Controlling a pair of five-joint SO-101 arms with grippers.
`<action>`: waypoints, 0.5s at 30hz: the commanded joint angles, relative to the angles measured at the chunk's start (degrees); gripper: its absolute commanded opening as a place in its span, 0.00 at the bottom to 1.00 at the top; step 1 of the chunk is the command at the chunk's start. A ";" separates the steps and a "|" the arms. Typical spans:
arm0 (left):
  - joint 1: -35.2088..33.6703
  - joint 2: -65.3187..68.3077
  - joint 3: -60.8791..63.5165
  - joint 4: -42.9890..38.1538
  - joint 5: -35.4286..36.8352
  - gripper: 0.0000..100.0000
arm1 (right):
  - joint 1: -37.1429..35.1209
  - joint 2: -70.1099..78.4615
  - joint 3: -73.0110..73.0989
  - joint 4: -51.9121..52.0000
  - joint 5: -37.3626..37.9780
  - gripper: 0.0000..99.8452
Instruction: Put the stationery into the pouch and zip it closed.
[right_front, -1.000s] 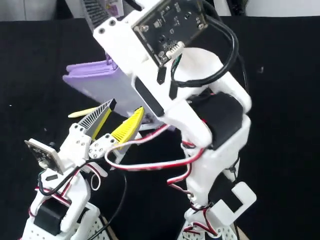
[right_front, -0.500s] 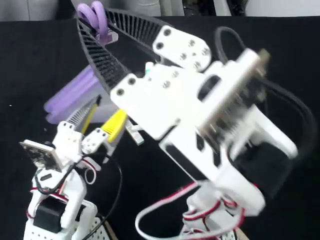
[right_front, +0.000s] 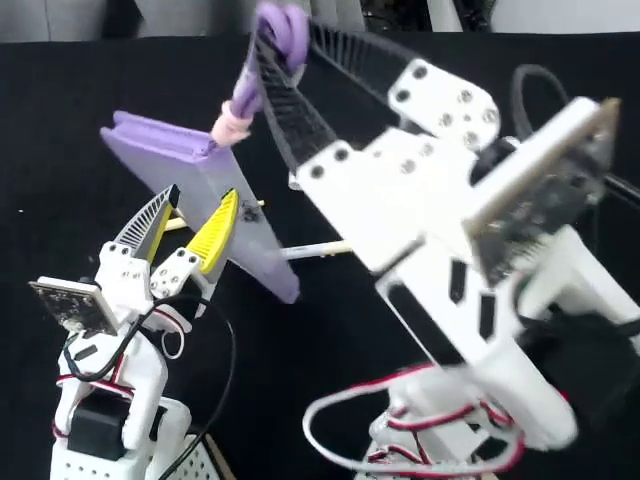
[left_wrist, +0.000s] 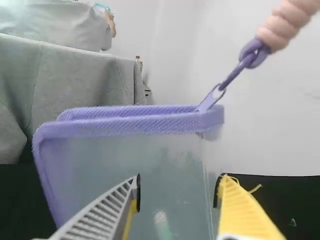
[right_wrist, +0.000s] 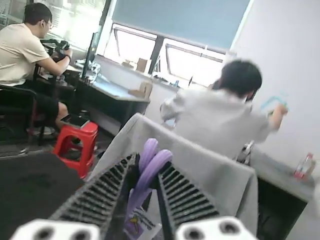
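Right hand (right_front: 278, 30) raised high over the black bench (right_front: 60, 120), close to the overhead camera, black ribbed fingers pinched together on a purple loop (right_wrist: 152, 162).

Next in size, the pouch (right_front: 185, 165): hangs tilted in the air from that loop, lower corner down near the bench. Clear, pale plastic walls with a purple zip band (left_wrist: 130, 116) along the top edge. Zipped or unzipped: impossible to say from these angles.

Probably light, soft and floppy, with slick walls; likely to swing and sag while hanging from one end. Best held at the firmer zip band or at a corner, not on the smooth middle. For zipping, probably needs a hold on the band end away from the slider.

Inside, seen through the clear wall from the left wrist, a faint pale and greenish streak (left_wrist: 160, 220); inside the pouch or behind it, cannot tell.

Left hand (right_front: 200, 195) low at the near left of the bench, one grey ribbed finger and one yellow finger spread apart, pointing up at the lower part of the pouch. Touching it or not: unclear.

White pen (right_front: 315, 250) flat on the bench, outside the pouch, just beside its lower corner.

Pink coil (right_front: 232, 125) joining loop to zip pull (left_wrist: 217, 90), at one end of the band.
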 joint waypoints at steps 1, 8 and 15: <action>-0.48 0.18 -0.40 -0.62 -0.70 0.25 | 1.05 -3.65 -1.54 5.45 -7.03 0.01; -0.66 0.18 -0.40 -0.53 -0.70 0.25 | 0.97 -2.86 -1.45 4.75 -10.37 0.01; -0.48 0.18 -0.40 -0.53 -0.79 0.25 | 0.97 -4.00 -1.54 9.14 -10.37 0.01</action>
